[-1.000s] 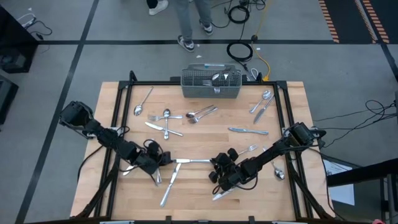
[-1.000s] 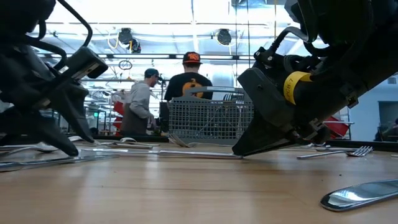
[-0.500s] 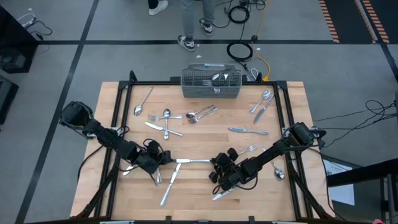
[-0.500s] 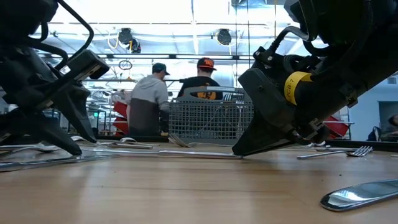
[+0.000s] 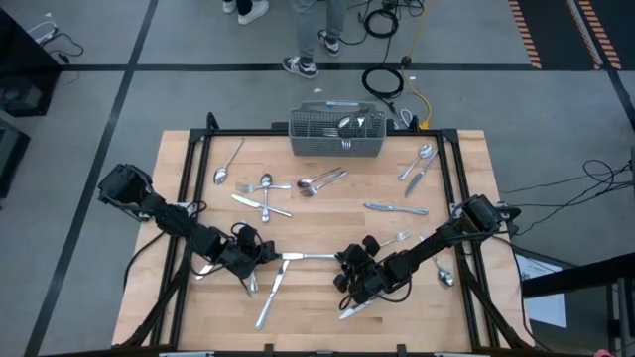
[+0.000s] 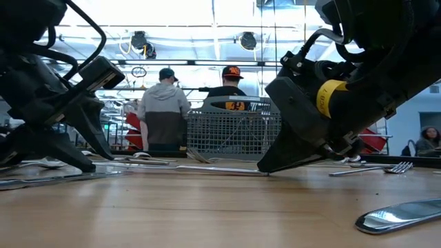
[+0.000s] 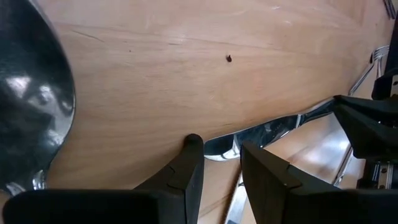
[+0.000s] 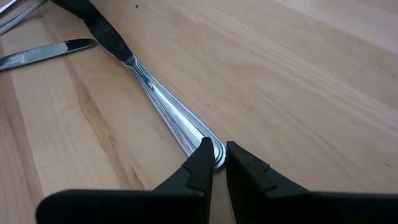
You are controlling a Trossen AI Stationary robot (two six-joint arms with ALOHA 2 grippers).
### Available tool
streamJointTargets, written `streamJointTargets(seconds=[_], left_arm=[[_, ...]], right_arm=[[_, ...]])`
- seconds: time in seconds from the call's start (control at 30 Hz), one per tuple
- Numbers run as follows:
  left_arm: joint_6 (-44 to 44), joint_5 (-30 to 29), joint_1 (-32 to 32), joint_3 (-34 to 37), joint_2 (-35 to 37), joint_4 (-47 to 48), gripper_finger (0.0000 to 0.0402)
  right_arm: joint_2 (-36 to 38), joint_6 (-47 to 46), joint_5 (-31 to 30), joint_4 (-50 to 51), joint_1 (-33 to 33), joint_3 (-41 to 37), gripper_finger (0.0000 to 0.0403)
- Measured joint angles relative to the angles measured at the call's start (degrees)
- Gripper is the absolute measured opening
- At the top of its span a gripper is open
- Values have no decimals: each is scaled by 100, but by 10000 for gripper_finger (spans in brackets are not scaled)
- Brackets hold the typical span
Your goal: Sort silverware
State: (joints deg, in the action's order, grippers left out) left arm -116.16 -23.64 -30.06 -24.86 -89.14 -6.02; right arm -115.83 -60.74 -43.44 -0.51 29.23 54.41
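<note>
A table knife (image 5: 308, 256) lies on the wooden table between my two grippers, handle toward the right edge, blade toward the left. My right gripper (image 5: 343, 262) is shut on its handle end. My left gripper (image 5: 266, 256) stands open at the blade tip (image 7: 224, 147), which shows between its two fingers (image 7: 193, 158); I cannot tell whether they touch it. In the low view the knife (image 6: 179, 168) runs level from the left gripper (image 6: 86, 160) to the right gripper (image 6: 265, 168). More silverware lies scattered over the table. My right gripper pinches the rounded free end of the knife's handle (image 8: 214, 153) between its two fingertips (image 8: 200, 163). The fingers slant down from the table's right side and lie along the knife. The knife lies flat and level along the tabletop.
A grey wire-mesh basket (image 5: 337, 134) with some silverware stands at the far edge. Spoons, forks and knives lie across the far half (image 5: 266, 188), a spoon bowl (image 7: 31, 106) beside my left gripper, and knives (image 5: 266, 302) near the front. People stand beyond the far edge.
</note>
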Motion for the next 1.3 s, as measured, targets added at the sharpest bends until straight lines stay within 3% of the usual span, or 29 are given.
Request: streamJointTargets(seconds=[0.3, 0.7, 1.3], left_arm=[[-101, -275, -4, -4, -11, 38, 109], [120, -821, 11, -5, -11, 169, 7], [352, -956, 7, 13, -11, -18, 1]], right_arm=[[0, 37, 0, -7, 1, 0, 34], [0, 36, 0, -14, 3, 0, 34], [0, 125, 0, -16, 3, 0, 34]])
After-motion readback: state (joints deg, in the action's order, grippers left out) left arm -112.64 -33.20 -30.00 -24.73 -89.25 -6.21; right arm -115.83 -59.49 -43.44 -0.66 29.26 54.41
